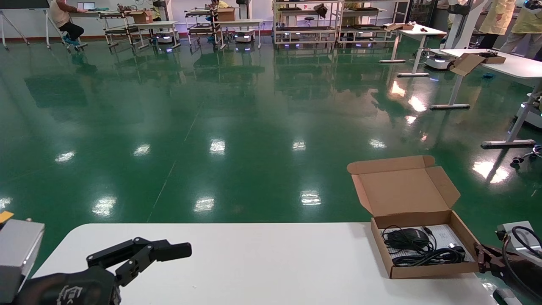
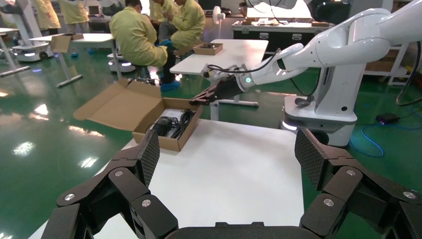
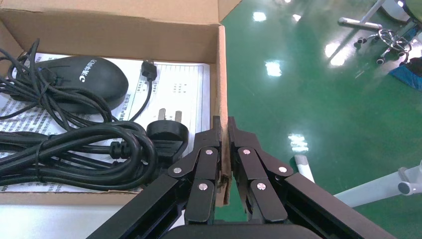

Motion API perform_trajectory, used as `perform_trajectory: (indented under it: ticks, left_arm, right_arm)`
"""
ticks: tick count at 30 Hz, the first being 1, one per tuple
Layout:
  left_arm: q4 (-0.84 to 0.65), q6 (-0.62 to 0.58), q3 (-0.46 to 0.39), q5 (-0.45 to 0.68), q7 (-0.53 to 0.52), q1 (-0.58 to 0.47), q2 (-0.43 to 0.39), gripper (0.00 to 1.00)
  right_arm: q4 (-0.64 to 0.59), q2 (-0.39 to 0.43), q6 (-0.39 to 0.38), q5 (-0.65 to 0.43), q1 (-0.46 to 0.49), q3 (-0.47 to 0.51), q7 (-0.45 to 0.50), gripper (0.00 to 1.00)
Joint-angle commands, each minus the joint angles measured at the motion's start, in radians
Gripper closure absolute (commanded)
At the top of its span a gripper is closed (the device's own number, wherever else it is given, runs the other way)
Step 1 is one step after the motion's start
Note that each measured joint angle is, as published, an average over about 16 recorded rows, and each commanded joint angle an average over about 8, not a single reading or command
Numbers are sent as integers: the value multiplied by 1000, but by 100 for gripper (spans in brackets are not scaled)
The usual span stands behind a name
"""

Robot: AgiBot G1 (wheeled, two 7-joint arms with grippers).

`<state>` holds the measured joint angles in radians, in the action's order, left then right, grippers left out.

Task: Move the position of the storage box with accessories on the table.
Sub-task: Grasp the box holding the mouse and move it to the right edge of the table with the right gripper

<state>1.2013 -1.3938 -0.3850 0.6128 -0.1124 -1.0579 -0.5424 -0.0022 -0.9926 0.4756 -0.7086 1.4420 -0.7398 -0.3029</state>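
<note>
Right wrist view: right gripper [image 3: 223, 130] fingers clamped on storage box [image 3: 222, 74] side wall, mouse [image 3: 82, 79] inside; box sits lower right of head view on table [image 1: 254, 262]. Left gripper [image 1: 139, 254] idle lower left, fingers apart, well apart from box; any shift is the right arm's.

I am working in what looks like a large robotics lab or test hall. A glossy green painted floor [image 1: 237, 123] stretches far ahead of me and mirrors rows of ceiling lights. Along the far wall stand metal-framed shelving racks [image 1: 307, 21] and white desks on metal legs [image 1: 419, 31], some holding cardboard boxes. People in pale yellow work coats [image 2: 134, 35] sit gathered at one desk. Beside them stands a white robot arm on a wheeled base [image 2: 338, 64]. My own station is a white smooth-topped table with rounded corners [image 1: 254, 262].
</note>
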Motion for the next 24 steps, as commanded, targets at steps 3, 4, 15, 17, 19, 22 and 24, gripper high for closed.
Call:
perform_trajectory:
  ticks: [3, 4, 15, 17, 19, 22, 24]
  left_arm:
    - [0, 0, 0, 0, 0, 0, 0, 0]
    - [0, 0, 0, 0, 0, 0, 0, 0]
    - [0, 0, 0, 0, 0, 0, 0, 0]
    - [0, 0, 0, 0, 0, 0, 0, 0]
    - [0, 0, 0, 0, 0, 0, 0, 0]
    - [0, 0, 0, 0, 0, 0, 0, 0]
    - [0, 0, 0, 0, 0, 0, 0, 0]
  right_arm:
    - [3, 0, 6, 6, -18, 4, -5, 100]
    - [4, 1, 8, 6, -22, 4, -7, 100]
    - [9, 3, 23, 3, -39, 2, -31, 100]
    - [10, 4, 24, 2, -39, 1, -36, 100]
    - [11, 5, 25, 1, -39, 1, -42, 93]
    - [13, 6, 28, -2, -38, -1, -51, 58]
    - [14, 7, 31, -2, -37, -1, -56, 33]
